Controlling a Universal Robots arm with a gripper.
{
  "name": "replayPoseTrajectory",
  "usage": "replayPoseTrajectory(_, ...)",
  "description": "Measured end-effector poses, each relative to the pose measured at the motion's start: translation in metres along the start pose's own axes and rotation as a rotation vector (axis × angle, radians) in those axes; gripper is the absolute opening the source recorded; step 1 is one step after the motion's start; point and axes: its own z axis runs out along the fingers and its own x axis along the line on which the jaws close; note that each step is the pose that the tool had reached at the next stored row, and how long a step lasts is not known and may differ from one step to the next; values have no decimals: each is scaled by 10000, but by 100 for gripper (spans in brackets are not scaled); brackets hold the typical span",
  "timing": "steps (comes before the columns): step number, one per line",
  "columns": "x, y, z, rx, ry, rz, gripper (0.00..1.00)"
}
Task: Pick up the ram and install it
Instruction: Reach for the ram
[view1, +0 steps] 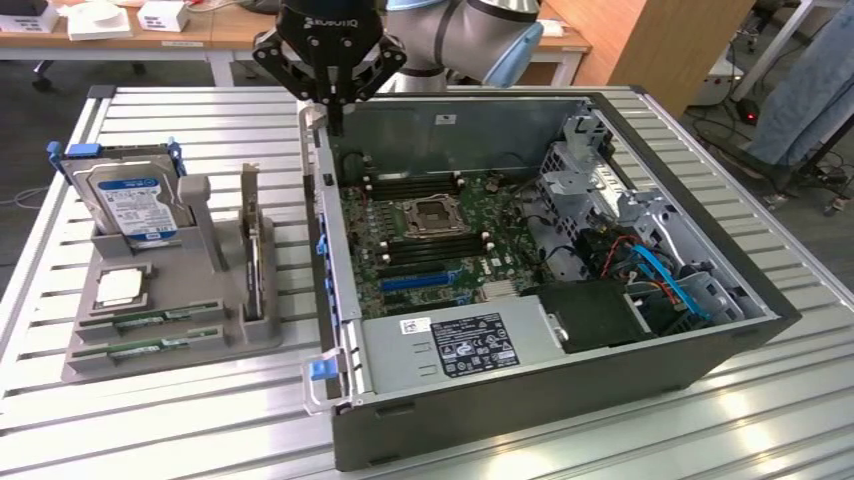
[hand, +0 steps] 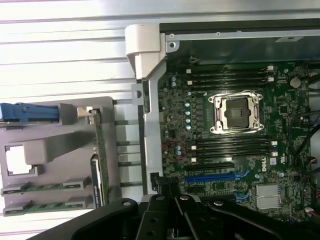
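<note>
Two ram sticks (view1: 134, 322) lie flat in the front slots of the grey holder (view1: 200, 300) at the exterior view's left; in the wrist view the sticks (hand: 42, 188) are slim green boards. My gripper (view1: 335, 126) hangs over the back left wall of the open computer case (view1: 534, 400), well apart from the sticks. Its fingers look shut, with nothing seen between them. In the wrist view the gripper (hand: 168, 189) is over the case's edge. The motherboard's black ram slots (hand: 232, 75) flank the empty processor socket (hand: 236, 114).
The holder also carries a silver hard drive (view1: 134, 205) with a blue-white label, a small square processor chip (view1: 120, 288) and an upright card (view1: 251, 250). A drive cage and blue cables (view1: 654, 270) fill the case's right side. Desks stand behind the slatted metal table (view1: 160, 430).
</note>
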Motion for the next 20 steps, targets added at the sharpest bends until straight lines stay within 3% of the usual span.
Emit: replayPoseTrajectory(20, 595, -44, -12, 0, 0, 0, 9)
